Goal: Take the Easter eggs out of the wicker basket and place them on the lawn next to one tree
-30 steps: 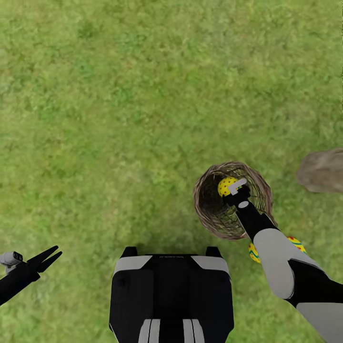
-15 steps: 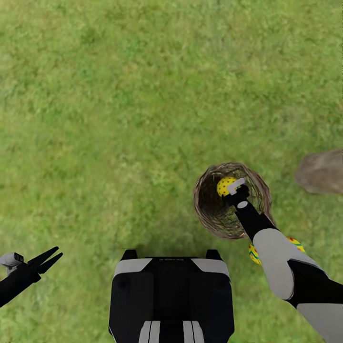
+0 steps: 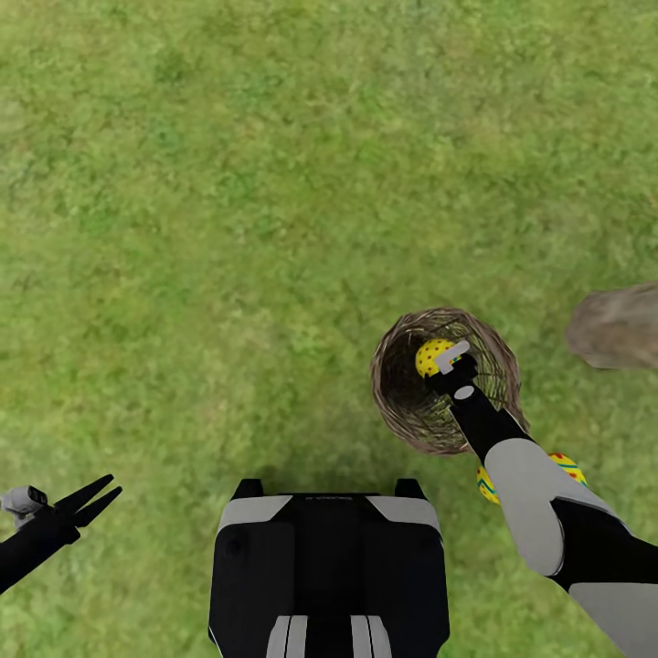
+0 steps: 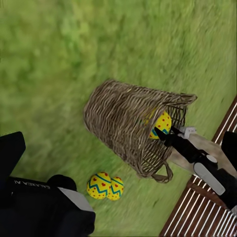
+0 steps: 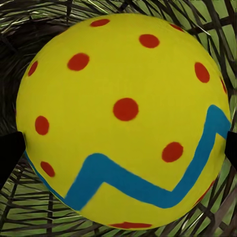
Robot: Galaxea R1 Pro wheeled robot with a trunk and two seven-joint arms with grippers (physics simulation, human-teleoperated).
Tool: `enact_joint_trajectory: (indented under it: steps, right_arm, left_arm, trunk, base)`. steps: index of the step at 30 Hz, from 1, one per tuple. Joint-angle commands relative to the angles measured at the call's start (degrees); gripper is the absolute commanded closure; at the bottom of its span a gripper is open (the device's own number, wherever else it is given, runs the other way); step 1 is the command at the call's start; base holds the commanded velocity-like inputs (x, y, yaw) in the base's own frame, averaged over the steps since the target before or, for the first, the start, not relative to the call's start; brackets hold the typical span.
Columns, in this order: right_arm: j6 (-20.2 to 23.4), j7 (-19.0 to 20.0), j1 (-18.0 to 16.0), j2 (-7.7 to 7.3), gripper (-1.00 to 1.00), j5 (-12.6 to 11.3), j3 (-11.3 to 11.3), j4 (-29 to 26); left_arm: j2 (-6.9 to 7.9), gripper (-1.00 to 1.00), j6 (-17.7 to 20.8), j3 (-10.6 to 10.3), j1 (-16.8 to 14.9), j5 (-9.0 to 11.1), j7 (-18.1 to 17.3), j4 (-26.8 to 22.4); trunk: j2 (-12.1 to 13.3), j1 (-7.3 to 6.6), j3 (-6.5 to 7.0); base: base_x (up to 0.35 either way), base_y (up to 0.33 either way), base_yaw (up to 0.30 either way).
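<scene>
The brown wicker basket stands on the lawn just ahead of my base, to the right. My right gripper reaches into its mouth and is shut on a yellow Easter egg with red dots and a blue zigzag, held near the rim. Two more eggs lie side by side on the grass beside the basket; my right arm partly hides them in the head view. My left gripper hangs open at the lower left, far from the basket.
A pale grey-brown tree trunk rises at the right edge, to the right of the basket. The left wrist view has brown wooden slats past the basket. Open grass stretches ahead and to the left. My dark base sits at the bottom.
The head view has shifted a touch. My right gripper and the egg stay at the basket's mouth, almost still. The left arm has barely moved.
</scene>
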Motion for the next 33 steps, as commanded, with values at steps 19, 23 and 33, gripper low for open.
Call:
enact_joint_trajectory:
  steps: [19,23,33]
  right_arm:
    - [5.3,0.3,8.4,2.85,1.00,3.1,4.8,-14.4]
    - [6.1,0.3,10.7,2.87,1.00,3.1,7.6,-16.2]
    - [10.6,3.5,15.9,2.85,1.00,3.2,9.1,-26.8]
  left_arm:
    - [0.00,-1.00,0.6,0.0,0.0,-0.1,-0.3,0.2]
    - [0.00,-1.00,0.7,0.0,0.0,-0.1,-0.3,0.2]
    - [0.00,-1.00,0.7,0.0,0.0,-0.1,-0.3,0.2]
  trunk:
    - [0.0,0.01,-0.02]
    - [0.0,0.01,-0.02]
    - [0.0,0.01,-0.02]
  base:
    - [0.000,0.000,0.000]
    - [0.000,0.000,0.000]
    - [0.000,0.000,0.000]
